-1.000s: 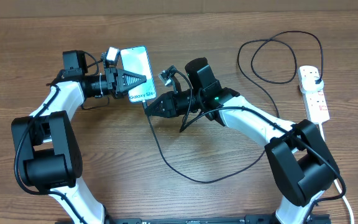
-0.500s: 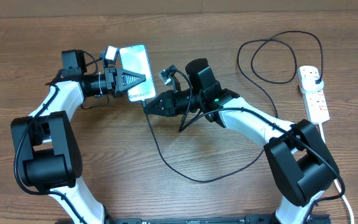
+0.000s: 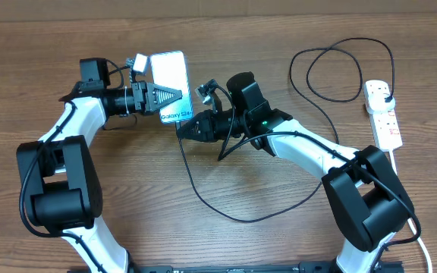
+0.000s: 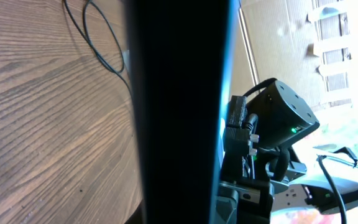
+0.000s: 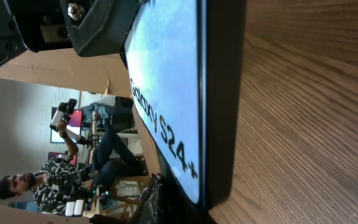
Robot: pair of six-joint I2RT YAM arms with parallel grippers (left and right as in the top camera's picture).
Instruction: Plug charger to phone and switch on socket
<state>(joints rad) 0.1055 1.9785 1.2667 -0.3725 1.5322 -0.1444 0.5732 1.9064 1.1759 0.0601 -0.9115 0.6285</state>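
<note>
One phone (image 3: 169, 70), one charger (image 3: 203, 199) and one socket (image 3: 382, 114) show overhead, the socket at 3 o'clock. We see the left gripper (image 3: 174, 95) clamped across the phone and the right gripper (image 3: 182, 127) pinched on the charger tip at the phone's 5 o'clock end. Left wrist: the phone's dark edge fills the centre. Right wrist: its lit screen is just left of centre.

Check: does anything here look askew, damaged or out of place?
Nothing looks damaged or spilled. The phone sits askew in the grip of the left hand, and the charger lies in loose loops across the table.
</note>
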